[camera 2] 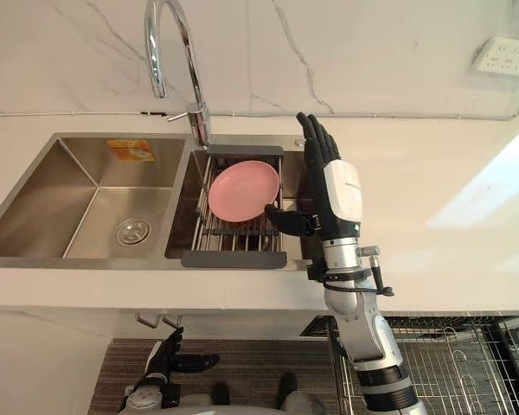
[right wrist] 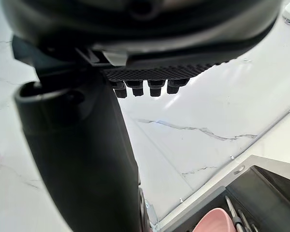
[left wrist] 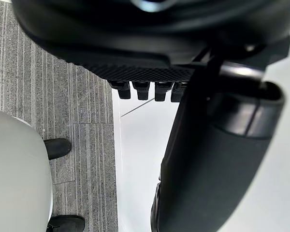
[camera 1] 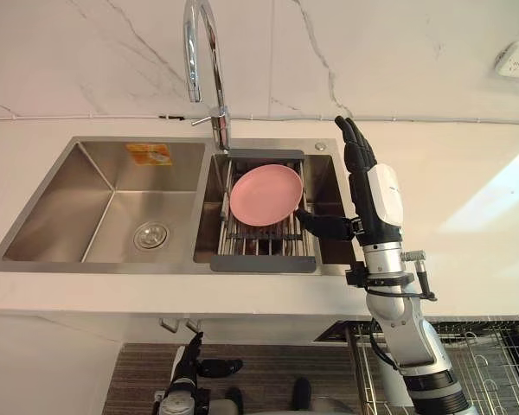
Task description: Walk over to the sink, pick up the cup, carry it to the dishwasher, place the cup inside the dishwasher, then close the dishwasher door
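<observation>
My right robot hand (camera 1: pixel 369 183) is raised over the right rim of the sink (camera 1: pixel 112 268). Its fingers are straight and close together, pointing toward the wall, and its thumb (camera 1: pixel 324 226) is spread wide toward the sink's middle. It holds nothing. The thumb reaches out beside the right side of the drain rack (camera 1: pixel 261 240); whether it touches the rack I cannot tell.

My left robot hand (camera 1: pixel 189 363) hangs low, below the tabletop's front edge and above the grey floor (camera 1: pixel 268 372). Its fingers are loose and apart, with nothing in it.

The drain rack spans the right basin from back to front. A pink plate (camera 1: pixel 266 194) leans on the rack's bars, tilted, just beside my right thumb. Where the cup is I cannot tell.

A tall curved faucet (camera 1: pixel 191 60) rises from the sink's back rim, between the two basins. The left basin has a round drain (camera 1: pixel 150 234) in its bottom and an orange sticker (camera 1: pixel 149 154) on its back wall.

The white tabletop (camera 1: pixel 467 173) stretches away to the right of the sink. A white socket (camera 1: pixel 517 60) sits on the marble wall above the tabletop's back right corner. Under the tabletop's front edge on the right, a dishwasher rack (camera 1: pixel 484 363) of wire stands pulled out beside my right forearm.
</observation>
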Tool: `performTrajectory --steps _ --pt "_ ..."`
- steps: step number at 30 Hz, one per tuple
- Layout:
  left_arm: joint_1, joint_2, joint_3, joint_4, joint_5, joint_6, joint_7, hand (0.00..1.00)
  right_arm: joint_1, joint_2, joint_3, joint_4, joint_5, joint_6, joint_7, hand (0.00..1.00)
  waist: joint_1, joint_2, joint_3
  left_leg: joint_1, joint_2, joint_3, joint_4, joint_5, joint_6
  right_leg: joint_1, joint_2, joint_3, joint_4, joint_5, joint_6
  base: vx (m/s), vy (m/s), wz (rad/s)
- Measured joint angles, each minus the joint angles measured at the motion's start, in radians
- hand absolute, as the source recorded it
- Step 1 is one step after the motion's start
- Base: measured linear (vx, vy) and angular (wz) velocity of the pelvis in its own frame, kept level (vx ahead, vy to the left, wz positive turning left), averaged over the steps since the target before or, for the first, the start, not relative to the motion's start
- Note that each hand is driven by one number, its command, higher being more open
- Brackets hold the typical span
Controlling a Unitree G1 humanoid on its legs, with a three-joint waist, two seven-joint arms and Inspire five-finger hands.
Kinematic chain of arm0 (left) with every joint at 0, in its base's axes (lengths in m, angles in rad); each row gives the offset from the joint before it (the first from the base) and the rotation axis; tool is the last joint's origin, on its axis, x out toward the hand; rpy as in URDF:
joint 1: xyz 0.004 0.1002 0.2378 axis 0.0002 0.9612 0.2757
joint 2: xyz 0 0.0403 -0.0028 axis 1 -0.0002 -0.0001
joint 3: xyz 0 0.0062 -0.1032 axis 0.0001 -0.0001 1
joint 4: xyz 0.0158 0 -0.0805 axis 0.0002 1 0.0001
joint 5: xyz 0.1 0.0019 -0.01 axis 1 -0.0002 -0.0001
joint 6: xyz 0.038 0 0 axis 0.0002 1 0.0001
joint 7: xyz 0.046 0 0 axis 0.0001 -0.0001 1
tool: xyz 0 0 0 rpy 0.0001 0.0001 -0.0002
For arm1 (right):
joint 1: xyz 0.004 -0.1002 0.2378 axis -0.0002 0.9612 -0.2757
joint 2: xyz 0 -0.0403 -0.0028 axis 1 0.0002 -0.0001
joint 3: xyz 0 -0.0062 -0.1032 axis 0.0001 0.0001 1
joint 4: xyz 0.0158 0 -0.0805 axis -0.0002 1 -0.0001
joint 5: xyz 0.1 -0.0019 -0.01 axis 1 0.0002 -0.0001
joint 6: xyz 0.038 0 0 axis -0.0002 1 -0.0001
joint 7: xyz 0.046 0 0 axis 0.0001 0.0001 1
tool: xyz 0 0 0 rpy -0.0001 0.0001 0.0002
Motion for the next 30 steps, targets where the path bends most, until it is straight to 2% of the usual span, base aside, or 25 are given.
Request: performTrajectory --steps 1,12,20,25,30 --pt "-0.001 -0.001 -0.001 0.02 0.008 -0.002 -0.001 1.0 0.004 0.008 0.0 0.027 0.0 0.0 0.001 1.0 -0.002 -0.001 -0.024 0.003 0.0 -0.001 -0.007 0.0 0.0 0.0 0.0 0.0 0.0 0.0 0.0 0.0 0.0 0.0" --pt "-0.001 -0.001 0.0 0.018 0.008 -0.002 0.002 1.0 0.065 0.019 -0.008 0.028 0.0 0.003 0.002 1.0 -0.004 -0.002 -0.024 -0.004 0.005 0.011 -0.02 -0.004 -0.005 -0.019 0.007 0.011 0.0 0.0 0.0 0.0 0.0 -0.03" --pt "0.004 0.0 0.006 0.012 0.006 0.01 0.01 1.0 0.13 0.029 -0.101 0.048 0.039 0.039 0.032 1.0 -0.013 -0.002 -0.024 -0.026 0.012 0.014 -0.026 -0.006 -0.008 -0.04 0.015 0.016 0.0 -0.003 -0.001 0.0 -0.001 -0.01" --pt "0.006 -0.001 0.022 0.011 0.006 0.011 0.01 1.0 0.13 0.025 -0.107 0.048 0.039 0.038 0.046 1.0 -0.011 -0.008 -0.027 -0.024 0.012 0.012 -0.018 -0.007 -0.009 -0.04 0.013 0.017 0.018 -0.018 0.0 0.0 0.002 0.01" --pt "0.023 0.002 0.041 -0.012 0.005 0.012 0.01 1.0 0.125 -0.001 -0.079 0.048 0.038 0.036 0.062 1.0 -0.006 -0.025 -0.038 -0.024 0.013 0.007 -0.015 -0.009 -0.012 -0.045 0.011 0.015 0.038 -0.035 0.001 0.0 0.003 0.03"
